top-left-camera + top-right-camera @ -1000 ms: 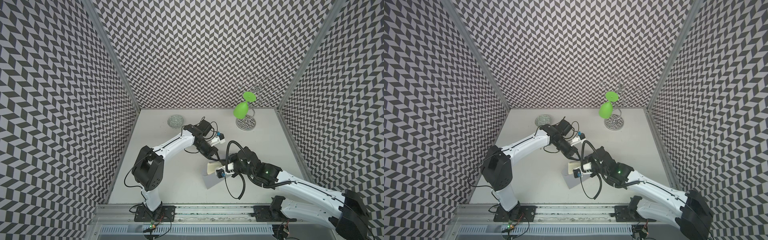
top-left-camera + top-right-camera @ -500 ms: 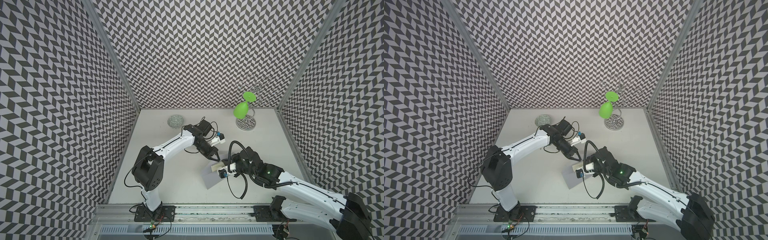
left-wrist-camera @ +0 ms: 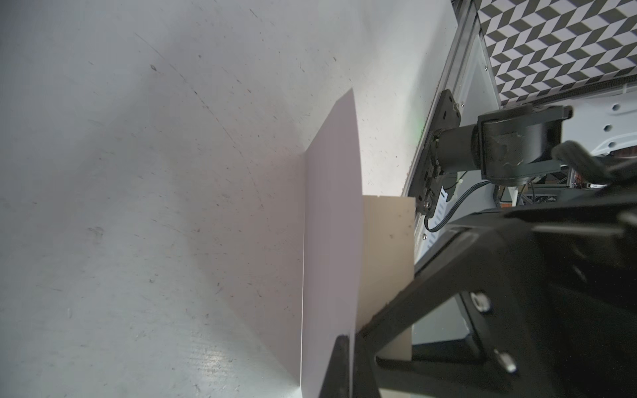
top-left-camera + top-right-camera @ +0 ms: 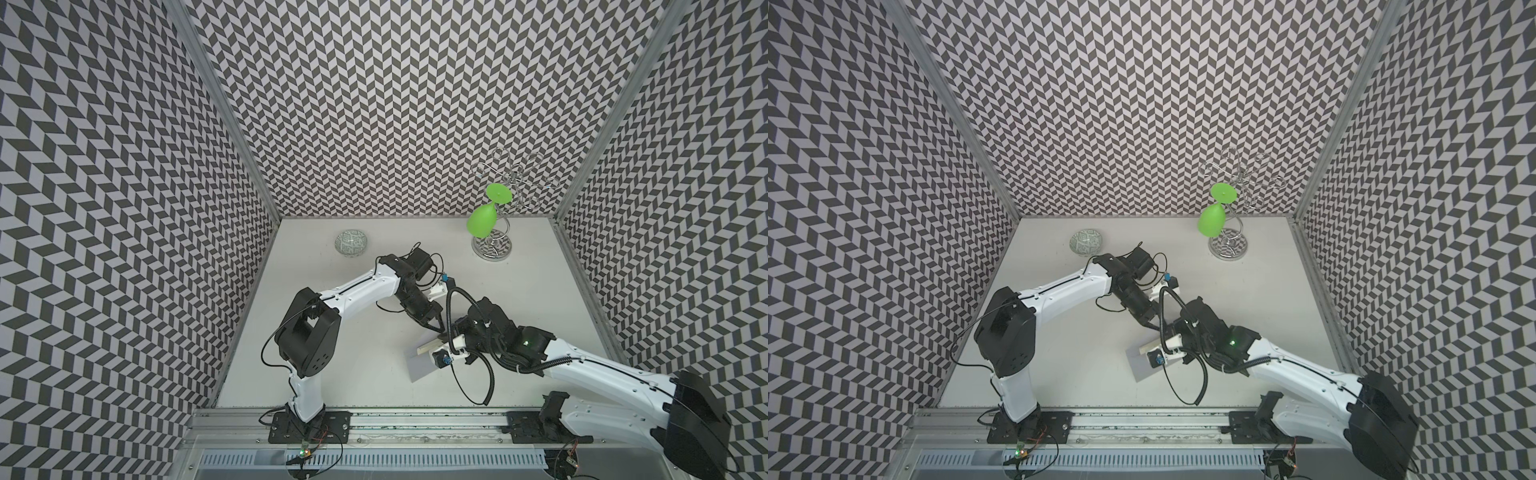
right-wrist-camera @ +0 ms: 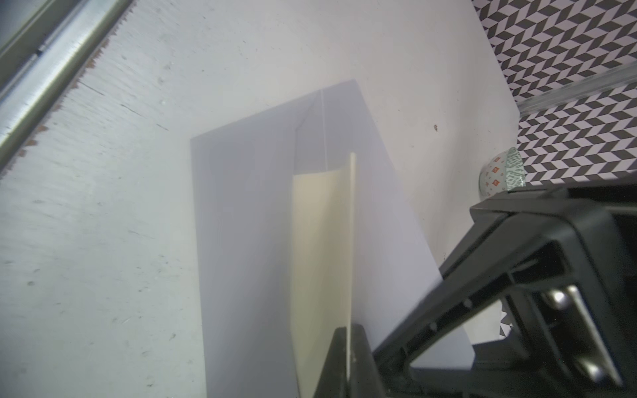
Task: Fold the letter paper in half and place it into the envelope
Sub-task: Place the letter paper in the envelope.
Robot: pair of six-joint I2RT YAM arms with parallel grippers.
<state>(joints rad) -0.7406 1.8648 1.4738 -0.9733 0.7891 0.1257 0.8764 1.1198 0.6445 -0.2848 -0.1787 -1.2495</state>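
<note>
Your right gripper (image 5: 349,348) pinches the folded letter paper (image 5: 320,258), seemingly partway into the envelope (image 5: 241,206); your left gripper (image 3: 351,351) clamps the envelope's edge. Full insertion is left.

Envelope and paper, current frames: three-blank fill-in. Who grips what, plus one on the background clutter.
1. The right claw is shut on the cream ____.
2. The left claw is shut on the grey-lavender ____.
3. The glass hanging on the wire stand is coloured ____.
Missing words: letter paper; envelope; green.
</note>
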